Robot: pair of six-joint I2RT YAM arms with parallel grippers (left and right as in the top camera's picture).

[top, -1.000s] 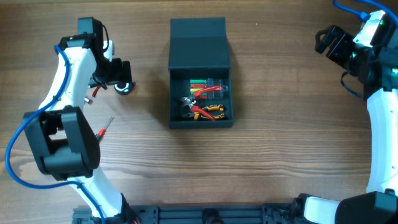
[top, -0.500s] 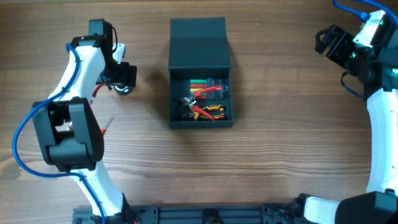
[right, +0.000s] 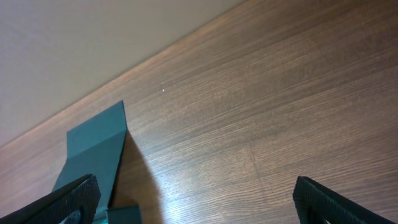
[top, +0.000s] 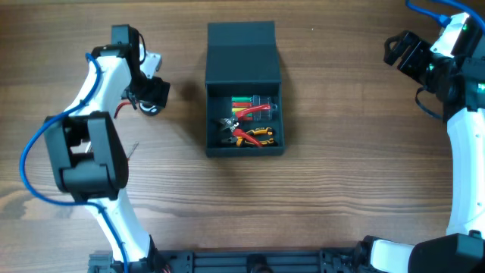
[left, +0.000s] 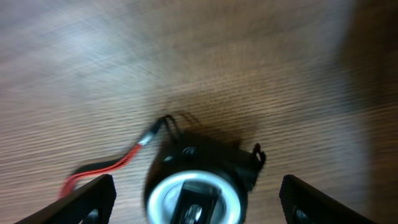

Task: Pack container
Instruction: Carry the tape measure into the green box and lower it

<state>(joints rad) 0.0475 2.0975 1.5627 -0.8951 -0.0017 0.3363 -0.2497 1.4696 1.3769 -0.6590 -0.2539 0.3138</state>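
Overhead view of a brown wood-grain tabletop (top: 341, 152) with two white-and-black robot arms. The dark teal-grey, matte, roughly square container (top: 244, 91) sits at the middle of the tabletop, a little toward the far side. It is open, with its hinged flap lid (top: 242, 53) of the same colour folded back toward the far edge. Inside lie red-and-yellow-handled pliers (top: 250, 135), a few green and red pieces (top: 242, 100), and something in clear plastic (top: 265, 105); their exact kinds are too small to tell. The left tool (top: 154, 94) is left of the container and well apart from it, over a small round black object with a white ring (top: 150, 108). A thin red cable (top: 121, 111) lies just to the left of that object. In the blurred left wrist view, the two dark fingers (left: 93, 196) stand wide apart at the lower corners, with the round object between them and touching neither, so this tool has hold of nothing. The red cable curls off to the left there, ending in a small metal tip beside the object. The right tool (top: 395, 50) is raised at the far right, well away from the container. In the right wrist view its fingers (right: 68, 199) are spread wide with only bare tabletop between them, and the folded-back lid shows at the lower left.
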